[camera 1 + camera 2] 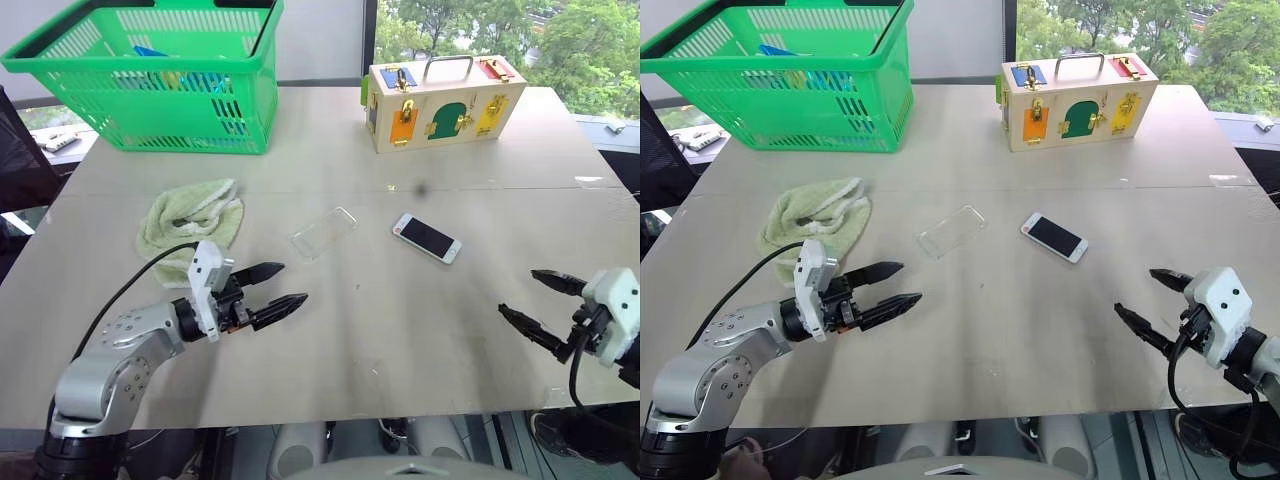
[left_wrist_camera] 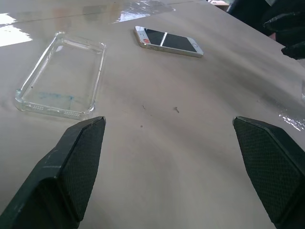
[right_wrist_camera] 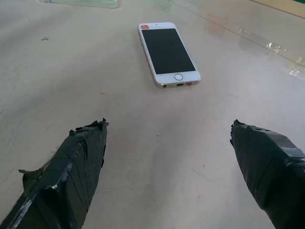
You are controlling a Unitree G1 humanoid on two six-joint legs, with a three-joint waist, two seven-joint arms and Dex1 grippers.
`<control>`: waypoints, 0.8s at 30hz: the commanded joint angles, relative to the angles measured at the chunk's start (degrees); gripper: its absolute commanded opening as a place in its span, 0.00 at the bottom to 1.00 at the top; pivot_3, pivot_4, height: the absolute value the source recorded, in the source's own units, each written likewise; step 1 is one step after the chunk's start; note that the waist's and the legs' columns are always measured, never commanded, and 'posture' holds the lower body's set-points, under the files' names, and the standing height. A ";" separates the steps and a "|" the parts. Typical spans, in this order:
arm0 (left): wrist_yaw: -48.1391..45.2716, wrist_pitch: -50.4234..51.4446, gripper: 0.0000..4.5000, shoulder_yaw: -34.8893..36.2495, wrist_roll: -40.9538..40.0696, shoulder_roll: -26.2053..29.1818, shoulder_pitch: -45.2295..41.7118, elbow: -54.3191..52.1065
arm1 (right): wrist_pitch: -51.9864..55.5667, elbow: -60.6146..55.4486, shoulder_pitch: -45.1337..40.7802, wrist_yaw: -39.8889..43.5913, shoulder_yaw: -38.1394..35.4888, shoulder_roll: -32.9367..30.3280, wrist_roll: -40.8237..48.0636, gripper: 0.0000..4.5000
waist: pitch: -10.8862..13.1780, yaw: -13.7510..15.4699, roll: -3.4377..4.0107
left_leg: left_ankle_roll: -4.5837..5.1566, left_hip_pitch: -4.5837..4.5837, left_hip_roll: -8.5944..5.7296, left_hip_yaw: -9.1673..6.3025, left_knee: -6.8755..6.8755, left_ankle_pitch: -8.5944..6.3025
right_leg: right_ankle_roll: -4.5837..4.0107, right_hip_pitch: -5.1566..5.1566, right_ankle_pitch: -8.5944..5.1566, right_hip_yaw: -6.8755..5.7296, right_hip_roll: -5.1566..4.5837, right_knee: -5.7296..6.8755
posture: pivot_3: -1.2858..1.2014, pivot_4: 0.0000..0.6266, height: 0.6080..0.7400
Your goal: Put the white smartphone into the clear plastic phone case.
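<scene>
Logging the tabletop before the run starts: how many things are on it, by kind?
Phones: 1, the white smartphone
Phone cases: 1, the clear plastic phone case
Cloths: 1, green towel
Baskets: 1, green basket
Boxes: 1, wooden latch box
Total: 5

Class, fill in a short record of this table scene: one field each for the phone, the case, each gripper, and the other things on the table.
phone: white smartphone with black screen, lying flat, screen up, on the pale table
case: clear plastic phone case, empty, open side up, apart from the phone on its left
left gripper: open, holding nothing, nearer the case
right gripper: open, holding nothing, nearer the phone
other things: green plastic basket; crumpled pale green towel; wooden latch box with coloured doors
</scene>
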 commanded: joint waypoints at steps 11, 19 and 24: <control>6.08 -1.96 0.98 -0.42 3.55 -0.52 -7.15 1.32 | 0.32 -12.55 -7.83 -2.31 4.39 2.20 10.08 0.99 | 0.01 0.15 0.01 | 0.11 -0.07 0.00 -0.05 0.01 0.07 | 0.00 0.00 0.00 -0.07 0.03 -0.01 | 0.52 0.24 1.00; 7.08 0.33 0.98 -7.99 11.20 1.56 -16.96 8.00 | 0.28 -16.20 -5.98 -0.73 4.64 0.17 13.21 0.99 | 0.01 0.15 -0.01 | 0.27 -0.13 -0.06 -0.05 0.01 0.16 | 0.02 0.00 0.01 -0.10 0.18 -0.08 | 0.52 0.24 1.00; 5.58 -1.55 0.98 -15.79 17.23 0.30 -22.93 14.81 | -0.26 -17.41 -4.22 -2.43 5.18 0.40 11.91 0.99 | 0.01 0.15 -0.01 | 0.27 -0.13 -0.04 -0.05 0.01 0.16 | 0.01 0.00 0.01 -0.07 0.28 -0.08 | 0.52 0.24 1.00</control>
